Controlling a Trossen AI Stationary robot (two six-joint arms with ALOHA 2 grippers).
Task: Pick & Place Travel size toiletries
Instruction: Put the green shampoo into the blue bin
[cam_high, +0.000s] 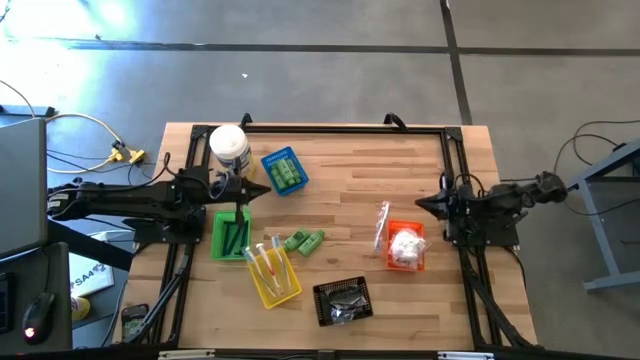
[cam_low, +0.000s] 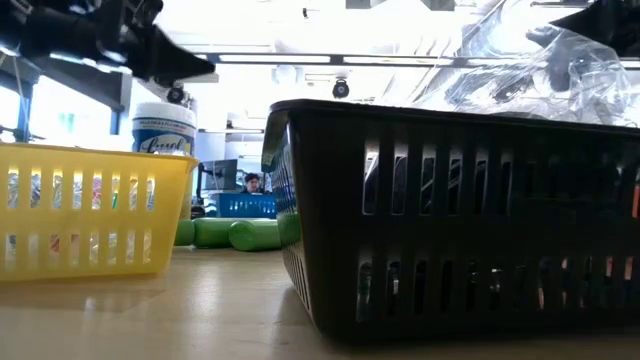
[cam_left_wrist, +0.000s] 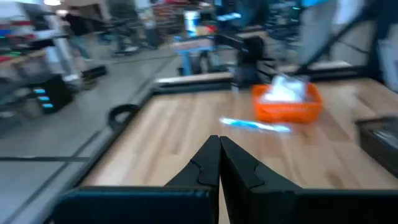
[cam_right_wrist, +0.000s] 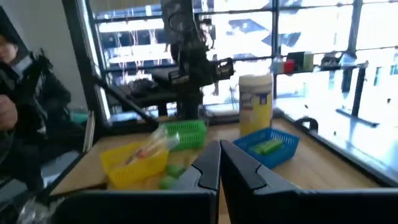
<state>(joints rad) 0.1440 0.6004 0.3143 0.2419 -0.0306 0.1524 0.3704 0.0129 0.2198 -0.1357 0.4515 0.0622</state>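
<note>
Two small green bottles (cam_high: 303, 241) lie loose on the table between the yellow basket (cam_high: 273, 272) and the orange basket (cam_high: 405, 246). A thin clear-wrapped stick (cam_high: 381, 225) lies beside the orange basket, which holds white puffy packets (cam_left_wrist: 286, 90). More green bottles sit in the blue basket (cam_high: 284, 170), and clear-wrapped sticks in the yellow one. My left gripper (cam_high: 265, 190) hovers shut at the table's left, between the blue basket and the green basket (cam_high: 230, 233). My right gripper (cam_high: 418, 204) hovers shut at the right, just beyond the orange basket. Neither holds anything.
A big white jar (cam_high: 229, 148) stands at the far left corner. A black basket (cam_high: 343, 300) with crumpled clear wrap sits near the front edge. A dark frame (cam_high: 340, 128) runs along the table's edges. A person (cam_right_wrist: 25, 99) shows beyond the table's left side.
</note>
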